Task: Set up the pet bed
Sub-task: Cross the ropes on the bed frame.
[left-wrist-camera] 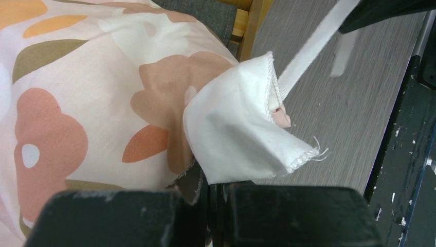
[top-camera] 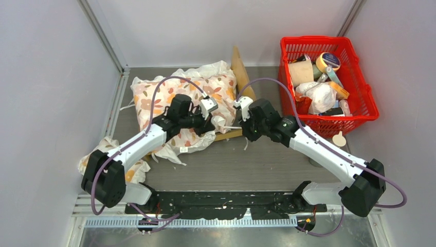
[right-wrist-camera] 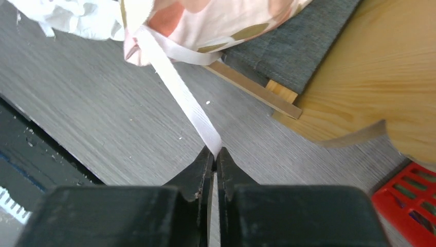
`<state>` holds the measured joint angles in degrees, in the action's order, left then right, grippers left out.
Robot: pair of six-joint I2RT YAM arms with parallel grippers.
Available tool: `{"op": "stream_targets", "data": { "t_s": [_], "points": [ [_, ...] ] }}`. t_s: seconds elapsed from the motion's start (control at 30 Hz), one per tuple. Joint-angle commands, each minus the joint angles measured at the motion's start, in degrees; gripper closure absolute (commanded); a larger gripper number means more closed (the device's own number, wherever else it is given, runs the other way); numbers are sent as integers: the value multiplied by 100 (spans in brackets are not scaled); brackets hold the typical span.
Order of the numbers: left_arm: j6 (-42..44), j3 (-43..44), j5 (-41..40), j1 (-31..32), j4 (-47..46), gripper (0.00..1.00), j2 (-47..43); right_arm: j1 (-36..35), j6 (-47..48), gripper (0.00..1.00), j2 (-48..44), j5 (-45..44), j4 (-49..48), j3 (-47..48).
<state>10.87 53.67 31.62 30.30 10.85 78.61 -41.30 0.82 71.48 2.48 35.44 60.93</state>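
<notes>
Grey wood-grain table (top-camera: 267, 164) fills the floor of a pale-walled cell. Far behind the left gripper (top-camera: 212, 125), beside its arm's base, lies a crumpled floral bundle (top-camera: 134, 171). Under and ahead of that gripper lies the floral cushion (top-camera: 154, 98). The jaws are pressed together on the cushion's cover, just beneath a folded white corner (left-wrist-camera: 236, 134).

From that corner a white strap (right-wrist-camera: 180, 87) runs taut across to the right gripper (right-wrist-camera: 213, 157), whose fingers are just starting to open on it with a slight gap showing.

The pet bed (top-camera: 239, 67) sits beneath the cushion, between and beyond the two grippers. Its scalloped wooden headboard stands just beyond the right gripper, and its dark grey surface and low rail show just ahead of that gripper's fingertips.

Well to the right of the right gripper stands a red basket (top-camera: 362, 95). It holds a tape roll (top-camera: 327, 60), a cream roll (top-camera: 301, 72), a crumpled white bag (top-camera: 321, 98) and smaller items I cannot make out.
</notes>
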Motion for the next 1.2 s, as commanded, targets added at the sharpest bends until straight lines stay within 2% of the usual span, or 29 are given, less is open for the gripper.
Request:
{"op": "stream_targets", "data": {
  "t_s": [0.0,0.1,0.23,0.37,0.47,0.53,0.67,0.73,0.87,0.9,1.0,1.17],
  "points": [
    [-32,38,-16,-12,-177,100,113,-27,-394,87,-200,-609,65,150],
    [-91,50,-15,17,-238,100,196,-25,-493,83,-146,-1275,-708,-458],
    [-100,140,-105,104,-176,100,343,-27,-1038,76,-173,-2104,-1050,-796],
    [-103,190,-160,154,-134,100,437,-90,-1796,71,-975,-2126,-1950,-1624],
    [-113,267,-318,238,-55,100,515,-428,-2105,70,-1681,-2473,-2667,-2442],
    [-83,343,-409,291,52,98,540,-619,-2308,67,-1884,-2463,-3560,-2916],
    [-15,412,-470,349,189,76,423,-770,-2782,62,-1952,-2431,-4169,-3442],
    [115,433,-572,360,304,62,286,-798,-2817,61,-1976,-2494,-4115,-3410],
    [486,476,-983,353,543,47,-149,-827,-2692,60,-1916,-2408,-3996,-3250],
    [580,480,-1007,353,591,38,-242,-856,-2688,60,-1861,-2322,-4060,-3278],
    [797,459,-875,353,602,32,-525,-936,-2690,60,-1708,-2033,-4772,-3512],
    [649,261,-309,354,226,25,-903,-1132,-2434,60,-1302,-1903,-5293,-3371]
  ]
}}
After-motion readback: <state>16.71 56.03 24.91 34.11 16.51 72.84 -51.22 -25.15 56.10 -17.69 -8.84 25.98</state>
